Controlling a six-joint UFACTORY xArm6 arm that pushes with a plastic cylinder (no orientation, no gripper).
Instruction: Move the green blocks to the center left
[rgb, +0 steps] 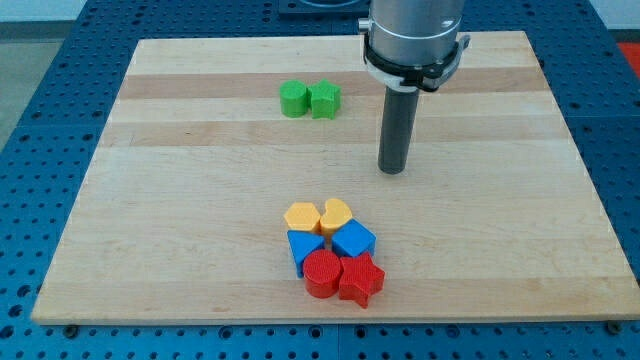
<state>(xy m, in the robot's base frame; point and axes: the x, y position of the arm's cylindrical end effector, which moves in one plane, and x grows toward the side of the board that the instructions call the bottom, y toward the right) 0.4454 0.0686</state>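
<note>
Two green blocks sit touching side by side on the desk (200, 150), near the view's top centre: a round green cylinder (293, 98) and a green star (325, 99).

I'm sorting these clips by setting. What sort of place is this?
Probably a robotics lab bench: a wooden board lies on a blue perforated table, my tip rests on it to the view's right of two green blocks, with other small coloured blocks clustered below.

A pale wooden board (200, 250) with lengthwise grain lies on a blue perforated metal table (40, 110); even, soft light falls across both surfaces.
</note>
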